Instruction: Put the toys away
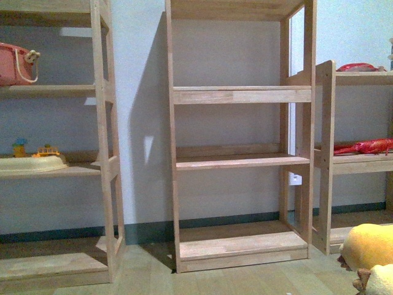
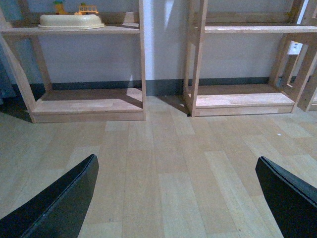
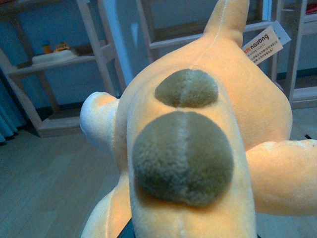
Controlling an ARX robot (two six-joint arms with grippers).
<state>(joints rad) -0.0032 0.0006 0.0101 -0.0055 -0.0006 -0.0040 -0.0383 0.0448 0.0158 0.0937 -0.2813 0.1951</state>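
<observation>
L end effector [image 2: 173,198]: fingers [image 2: 54,203] spread wide, nothing btwn, over wood floor [image 2: 163,163]. R end effector [image 3: 128,232]: only a dark sliver under the orange-yellow plush toy [image 3: 198,148], grip can't tell. Plush fills R wrist view. Front view has it low at right, before shelf unit [image 1: 239,160].

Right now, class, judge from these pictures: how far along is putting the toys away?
Done: nothing evident; the middle shelves are bare. In hand: the plush toy fills the right wrist view, apparently carried, grip hidden. The left gripper is open, empty. To do: setting the toy on a shelf.
</observation>
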